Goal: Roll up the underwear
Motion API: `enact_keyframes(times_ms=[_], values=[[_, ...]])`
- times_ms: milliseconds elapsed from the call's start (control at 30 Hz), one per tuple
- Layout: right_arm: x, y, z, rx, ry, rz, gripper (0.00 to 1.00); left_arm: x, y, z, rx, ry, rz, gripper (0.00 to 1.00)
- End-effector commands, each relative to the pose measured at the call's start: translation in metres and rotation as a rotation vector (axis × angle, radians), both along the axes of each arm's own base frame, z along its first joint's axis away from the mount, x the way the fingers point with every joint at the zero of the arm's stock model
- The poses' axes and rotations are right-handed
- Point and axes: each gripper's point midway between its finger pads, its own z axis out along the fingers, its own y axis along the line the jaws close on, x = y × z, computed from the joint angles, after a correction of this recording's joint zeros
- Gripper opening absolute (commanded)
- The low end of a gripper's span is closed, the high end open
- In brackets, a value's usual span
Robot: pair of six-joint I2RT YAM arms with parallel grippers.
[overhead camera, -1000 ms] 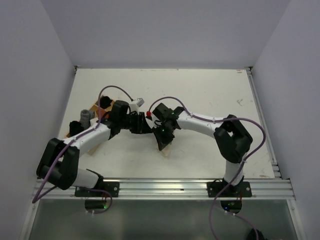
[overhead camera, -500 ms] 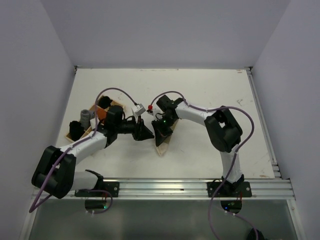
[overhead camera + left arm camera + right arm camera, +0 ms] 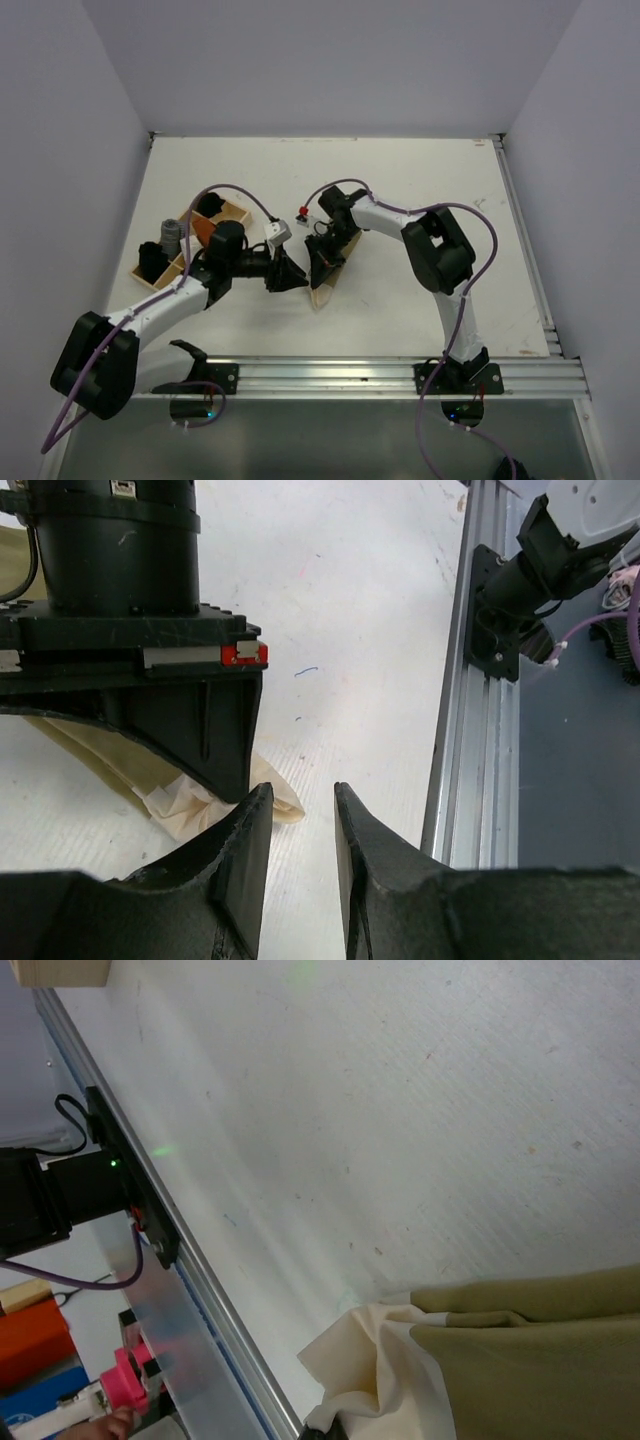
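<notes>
The underwear lies on the white table as a narrow cream-beige strip running toward the near edge. In the right wrist view its olive side and bunched cream side fill the lower right. My right gripper stands on the underwear, shut on a bunch of it, and only a dark fingertip shows at the bottom edge. My left gripper is slightly open and empty, just left of the right gripper's black body, near the cream cloth end.
A wooden divided box at the left holds black and grey bundles and an orange-red bundle. A white cable connector hangs between the arms. An aluminium rail runs along the near edge, also in the left wrist view.
My left arm has drawn back toward the near left, its gripper now higher beside the cloth. My right arm has folded in, its wrist shifting slightly left. The underwear stays about where it was.
</notes>
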Motion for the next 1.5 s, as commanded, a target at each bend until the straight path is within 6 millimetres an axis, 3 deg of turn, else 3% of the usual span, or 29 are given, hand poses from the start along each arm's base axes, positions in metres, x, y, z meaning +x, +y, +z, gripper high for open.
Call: enact_keyframes(times_ms=[0, 100, 133, 200, 233, 300, 367, 433, 467, 633, 800, 1133, 1467], values=[[-0.006, 0.005, 0.014, 0.076, 0.029, 0.032, 0.00, 0.002, 0.005, -0.007, 0.038, -0.085, 0.011, 0.35], [-0.008, 0.004, 0.015, 0.086, 0.028, 0.036, 0.00, 0.007, 0.005, -0.018, 0.063, -0.117, -0.009, 0.37], [-0.009, 0.004, 0.016, 0.088, 0.028, 0.039, 0.00, 0.007, 0.002, -0.010, 0.035, -0.137, -0.059, 0.38], [-0.009, 0.004, 0.016, 0.088, 0.031, 0.036, 0.00, 0.011, 0.000, -0.016, 0.047, -0.121, -0.091, 0.39], [-0.009, 0.003, 0.017, 0.091, 0.031, 0.034, 0.00, 0.022, -0.003, -0.010, 0.060, -0.184, -0.107, 0.40], [-0.011, 0.003, 0.018, 0.096, 0.037, 0.035, 0.00, 0.025, 0.000, -0.027, 0.131, -0.181, -0.150, 0.40], [-0.013, 0.001, 0.021, 0.104, 0.034, 0.035, 0.00, 0.021, 0.004, -0.035, 0.189, -0.150, -0.209, 0.40], [-0.015, -0.003, 0.023, 0.118, 0.042, 0.032, 0.00, 0.026, 0.004, -0.030, 0.203, -0.255, -0.287, 0.39], [-0.015, -0.004, 0.022, 0.122, 0.043, 0.026, 0.00, 0.018, 0.007, -0.035, 0.214, -0.229, -0.320, 0.39], [-0.017, -0.007, 0.019, 0.119, 0.049, 0.023, 0.00, 0.006, 0.008, -0.043, 0.138, -0.239, -0.440, 0.39], [-0.008, -0.006, 0.027, 0.154, 0.045, -0.001, 0.00, 0.007, 0.002, -0.049, 0.086, -0.223, -0.480, 0.39], [-0.004, -0.002, 0.031, 0.181, 0.050, -0.009, 0.00, 0.038, -0.009, -0.051, 0.118, -0.268, -0.495, 0.39], [0.001, 0.003, 0.038, 0.202, 0.034, -0.023, 0.00, 0.024, -0.019, -0.060, 0.104, -0.203, -0.576, 0.39]])
